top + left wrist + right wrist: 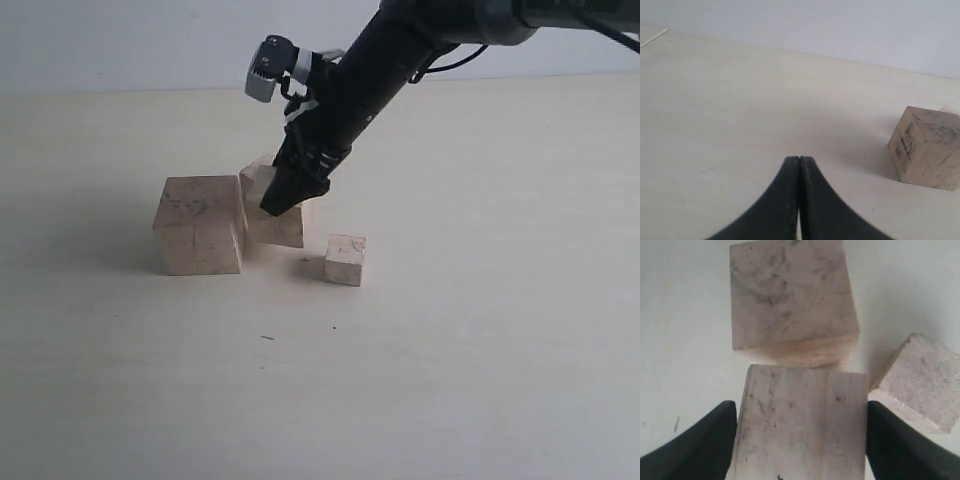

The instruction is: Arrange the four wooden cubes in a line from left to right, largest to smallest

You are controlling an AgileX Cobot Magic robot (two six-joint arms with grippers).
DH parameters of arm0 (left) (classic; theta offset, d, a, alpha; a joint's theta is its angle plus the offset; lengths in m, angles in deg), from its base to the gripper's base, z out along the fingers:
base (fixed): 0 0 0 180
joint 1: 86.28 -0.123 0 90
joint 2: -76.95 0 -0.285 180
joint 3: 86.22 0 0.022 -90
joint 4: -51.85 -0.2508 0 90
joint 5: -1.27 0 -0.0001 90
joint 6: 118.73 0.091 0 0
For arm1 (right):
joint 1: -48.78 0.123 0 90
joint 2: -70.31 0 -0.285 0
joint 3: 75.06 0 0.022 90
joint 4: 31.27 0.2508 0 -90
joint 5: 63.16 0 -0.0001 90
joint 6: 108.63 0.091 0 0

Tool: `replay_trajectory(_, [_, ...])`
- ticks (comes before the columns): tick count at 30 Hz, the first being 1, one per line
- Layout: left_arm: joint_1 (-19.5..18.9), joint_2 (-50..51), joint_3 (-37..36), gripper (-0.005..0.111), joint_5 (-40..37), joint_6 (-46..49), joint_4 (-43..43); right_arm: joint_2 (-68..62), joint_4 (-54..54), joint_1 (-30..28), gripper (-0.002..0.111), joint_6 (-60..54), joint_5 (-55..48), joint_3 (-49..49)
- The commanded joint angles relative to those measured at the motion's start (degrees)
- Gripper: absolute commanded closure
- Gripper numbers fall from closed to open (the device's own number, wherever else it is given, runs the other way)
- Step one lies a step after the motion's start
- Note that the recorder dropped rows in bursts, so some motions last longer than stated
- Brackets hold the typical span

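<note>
Just left of centre in the exterior view, a pale, unpainted mid-sized cube (278, 228) of light wood is held just above the cream, matte desk (450, 350). The black, tapering right hand (295, 195) comes down on it from the upper right. In the right wrist view this hand (800, 407) is spread to the cube's width. One smooth dark finger (705, 445) lies against each side face, so it grips the mid-sized cube (800, 430), whose top shows faint grain and small dark knots.

Directly left of it in the exterior view stands the largest cube (200, 225), a sharp-edged block with grey smudges on its top and front. The two are just beside each other, and I cannot tell whether they touch.

Behind the mid-sized cube, partly hidden by the hand, a turned cube (256, 178) sits at an angle. Its rough, speckled face (917, 382) has a corner meeting the mid-sized cube's edge.

To the lower right, apart from the rest, is a small lone cube (345, 259) with a dark knot near one corner.

The left hand (799, 160) has its two curved black fingers pressed flat together with nothing between them, over bare desk. The largest cube (927, 150) stands nearby.
</note>
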Motion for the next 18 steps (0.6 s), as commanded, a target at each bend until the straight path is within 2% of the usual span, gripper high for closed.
replay_trajectory(1, [0.3,-0.3,-0.2,0.107,0.5,0.2,-0.1,-2.0,1.5,0.0,0.043,-0.1,0.4,-0.1])
replay_trajectory(15, [0.3,-0.3,-0.2,0.107,0.5,0.2,-0.1,-5.4,3.1,0.0,0.043,-4.4,-0.1,-0.1])
replay_trajectory(18, [0.3,-0.3,-0.2,0.107,0.5,0.2,-0.1,-5.4,3.1,0.0,0.04,-5.1,-0.1,-0.1])
